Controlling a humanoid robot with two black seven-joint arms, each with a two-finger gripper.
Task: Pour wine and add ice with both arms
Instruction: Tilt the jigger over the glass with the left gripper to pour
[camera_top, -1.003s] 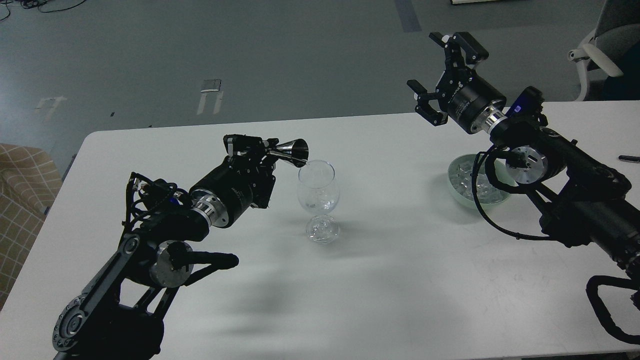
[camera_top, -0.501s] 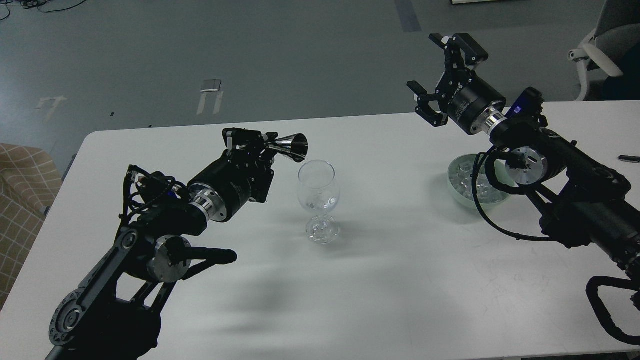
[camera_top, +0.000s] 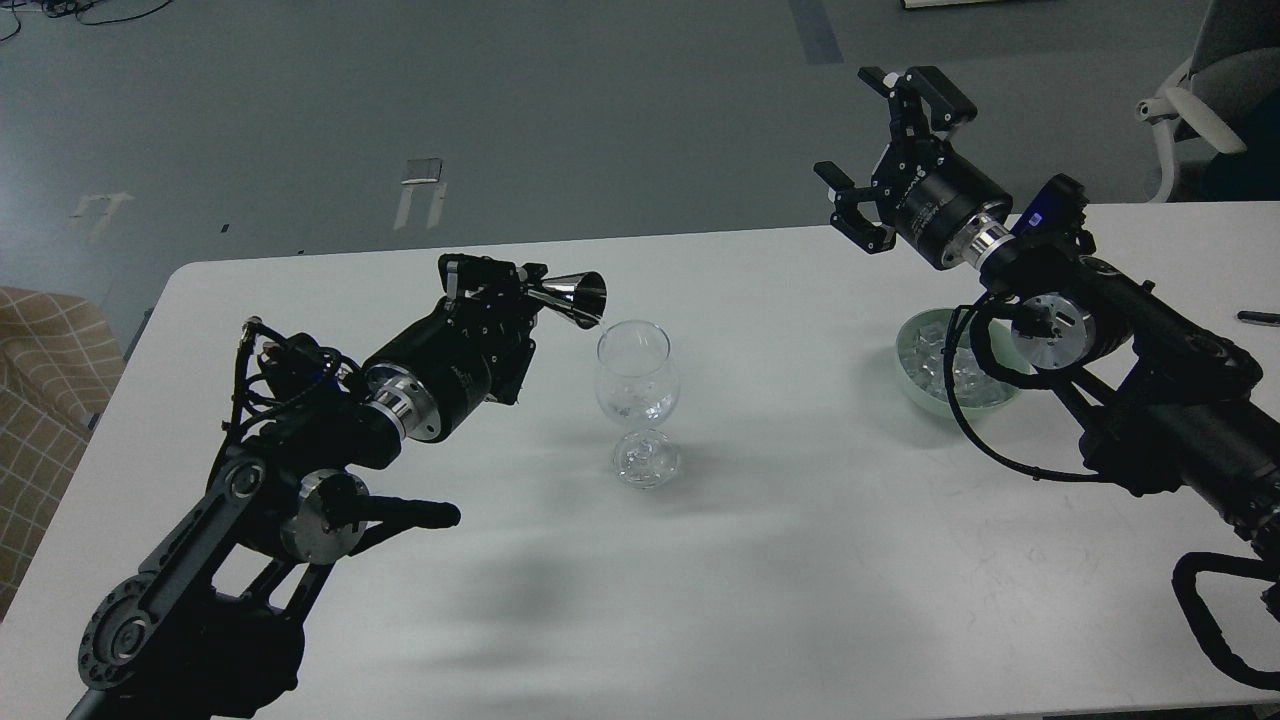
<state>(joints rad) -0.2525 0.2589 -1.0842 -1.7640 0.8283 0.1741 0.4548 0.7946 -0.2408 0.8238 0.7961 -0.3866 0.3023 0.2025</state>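
Our left pincer (camera_top: 520, 285), clamped on the metal jigger (camera_top: 572, 296), pulls back from the wine glass (camera_top: 637, 385); the jigger is still tipped. Right pincer (camera_top: 880, 150) gapes empty above the ice (camera_top: 940, 360) in its bowl (camera_top: 912, 385).

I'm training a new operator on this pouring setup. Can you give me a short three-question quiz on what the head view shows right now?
1. True or false: the left gripper holds a metal jigger lying on its side, its mouth toward the wine glass.
2. Where is the ice? A) in the wine glass B) in the pale green bowl C) loose on the table
3. Fill in: the right gripper is raised above the table's far edge, its fingers ____ and holding nothing.

Key: 1 true; 2 B; 3 open.
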